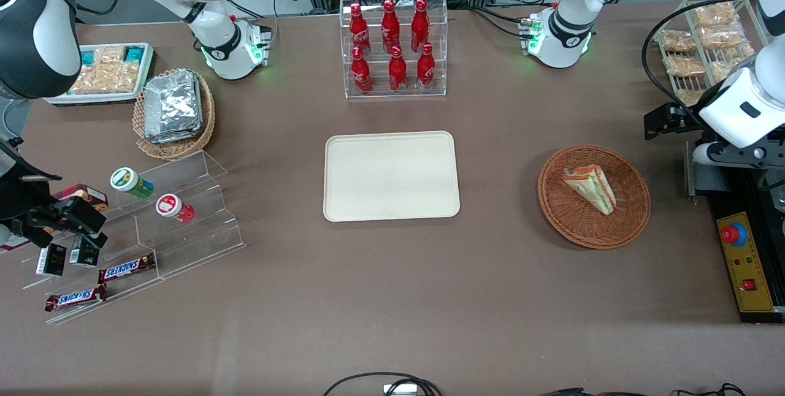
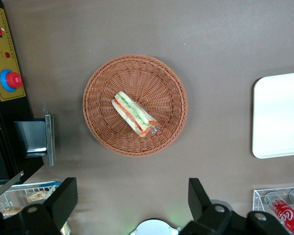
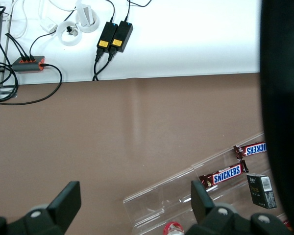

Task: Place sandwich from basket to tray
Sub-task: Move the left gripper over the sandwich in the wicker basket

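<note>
Right now the claw point(image 2: 132, 205) is hovering high over the table, fingers spread wide — the sandwich point(image 1: 590, 188) is lying in the basket point(image 1: 593, 230), so descending squarely across its bread faces looks wisest.

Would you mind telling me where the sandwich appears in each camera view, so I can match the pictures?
Front view: sandwich lies in the reddish-brown basket, toward the working arm's end, beside the tray.
Left wrist view: sandwich in the basket, under the open gripper.
Right wrist view: not in it.
Shared landmark: the basket.
</note>
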Available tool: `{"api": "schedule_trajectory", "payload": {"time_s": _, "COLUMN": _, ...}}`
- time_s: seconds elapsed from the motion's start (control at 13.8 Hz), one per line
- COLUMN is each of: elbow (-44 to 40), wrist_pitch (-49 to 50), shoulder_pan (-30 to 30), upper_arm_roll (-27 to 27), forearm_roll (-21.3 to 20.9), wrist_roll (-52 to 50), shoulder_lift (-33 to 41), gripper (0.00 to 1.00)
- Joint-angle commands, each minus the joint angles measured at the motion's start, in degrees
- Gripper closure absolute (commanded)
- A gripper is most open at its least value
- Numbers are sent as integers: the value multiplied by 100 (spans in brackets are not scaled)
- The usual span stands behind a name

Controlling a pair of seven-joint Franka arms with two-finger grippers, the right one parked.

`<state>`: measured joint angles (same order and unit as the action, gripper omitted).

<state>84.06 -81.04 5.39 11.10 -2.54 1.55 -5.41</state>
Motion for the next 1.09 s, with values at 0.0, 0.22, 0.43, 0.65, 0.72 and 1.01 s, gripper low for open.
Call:
{"api": "schedule_trajectory", "payload": {"time_s": 0.0, "elbow": -39, "wrist_pitch": 175, "shoulder_pan": -12, "upper_arm_roll": -46, "forearm_roll": 78, "wrist_roll": 162, "shoulder_lift": 58, "gripper": 0}}
{"api": "schedule_trajectory", "payload": {"time_s": 0.22, "elbow": -74, "wrist_pitch": 80, "shoulder_pan": 14, "upper_arm_roll": -55, "forearm_roll": -1, "wrist_roll": 179, "shoulder_lift": 5, "gripper": 0}}
{"api": "schedule_trajectory", "payload": {"time_s": 0.43, "elbow": 433, "wrist_pitch": -358, "shoulder_pan": 49, "upper_arm_roll": -64, "forearm_roll": -54, "wrist_roll": 153, "shoulder_lift": -57, "gripper": 0}}
{"api": "schedule_trajectory", "payload": {"time_s": 0.65, "elbow": 1688, "wrist_pitch": -1402, "shoulder_pan": 199, "upper_arm_roll": -64, "forearm_roll": -54, "wrist_roll": -301, "shoulder_lift": 189, "gripper": 0}}
{"api": "schedule_trajectory", "payload": {"time_s": 0.72, "elbow": 2241, "wrist_pitch": -1946, "shoulder_pan": 199, "upper_arm_roll": -64, "forearm_roll": -54, "wrist_roll": -635, "shoulder_lift": 320, "gripper": 0}}
{"api": "schedule_trajectory", "payload": {"time_s": 1.01, "elbow": 4212, "wrist_pitch": -4004, "shoulder_pan": 199, "upper_arm_roll": -64, "forearm_roll": -63, "wrist_roll": -1531, "shoulder_lift": 682, "gripper": 0}}
